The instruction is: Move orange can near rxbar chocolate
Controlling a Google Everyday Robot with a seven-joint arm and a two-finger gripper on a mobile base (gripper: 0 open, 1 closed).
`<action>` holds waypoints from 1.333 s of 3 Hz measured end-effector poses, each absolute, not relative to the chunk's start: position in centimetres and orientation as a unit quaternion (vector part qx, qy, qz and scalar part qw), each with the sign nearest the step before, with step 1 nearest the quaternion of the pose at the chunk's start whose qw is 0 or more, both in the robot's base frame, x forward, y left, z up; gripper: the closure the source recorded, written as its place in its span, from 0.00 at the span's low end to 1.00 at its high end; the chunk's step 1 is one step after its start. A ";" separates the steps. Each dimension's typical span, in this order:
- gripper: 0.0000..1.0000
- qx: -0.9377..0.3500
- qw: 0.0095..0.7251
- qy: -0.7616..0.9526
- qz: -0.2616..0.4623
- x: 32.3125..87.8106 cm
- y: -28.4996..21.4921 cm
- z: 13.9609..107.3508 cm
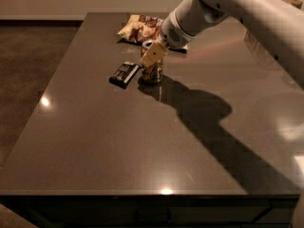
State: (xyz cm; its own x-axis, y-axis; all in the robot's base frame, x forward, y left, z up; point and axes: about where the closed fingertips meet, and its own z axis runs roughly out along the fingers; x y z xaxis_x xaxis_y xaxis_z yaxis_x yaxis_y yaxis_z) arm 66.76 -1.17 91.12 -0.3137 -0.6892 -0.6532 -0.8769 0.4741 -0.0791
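Reaching in from two o'clock, the arm opens its gripper to release the can, fingers still around the upper half, one pale finger across the front. Can's upright and looks to rest on the table. Rxbar lies flat just beside it at nine o'clock, with a slim gap between them. Bag sits at twelve o'clock, near the table's far edge.
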 end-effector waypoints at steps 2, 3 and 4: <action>0.17 -0.497 0.321 0.792 0.153 66.8 -0.8 90.4; 0.00 -0.498 0.319 0.791 0.154 66.8 -0.7 90.3; 0.00 -0.498 0.319 0.791 0.154 66.8 -0.6 90.3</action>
